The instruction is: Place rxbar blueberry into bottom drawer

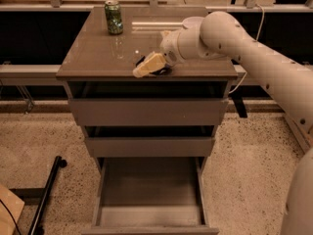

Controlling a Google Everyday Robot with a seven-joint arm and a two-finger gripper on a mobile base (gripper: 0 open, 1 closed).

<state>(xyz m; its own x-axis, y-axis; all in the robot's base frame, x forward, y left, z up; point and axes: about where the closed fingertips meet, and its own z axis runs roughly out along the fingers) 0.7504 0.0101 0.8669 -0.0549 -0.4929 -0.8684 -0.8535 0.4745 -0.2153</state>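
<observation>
On the cabinet top [98, 53], the gripper [149, 65] lies over the rxbar blueberry [165, 71], probably light and slippery, best pinched across its width; whether it grasps I cannot tell.

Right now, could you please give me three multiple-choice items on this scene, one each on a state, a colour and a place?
1. The bottom drawer is: A shut; B pulled open; C taken out of the cabinet.
2. The can is: A green; B red; C white.
3. The gripper is: A in the drawer; B over the can; C down at the bar near the front edge of the cabinet top.

Answers: 1 B, its grey inside shows. 2 A, its body looks green. 3 C, it covers most of the dark bar.
</observation>
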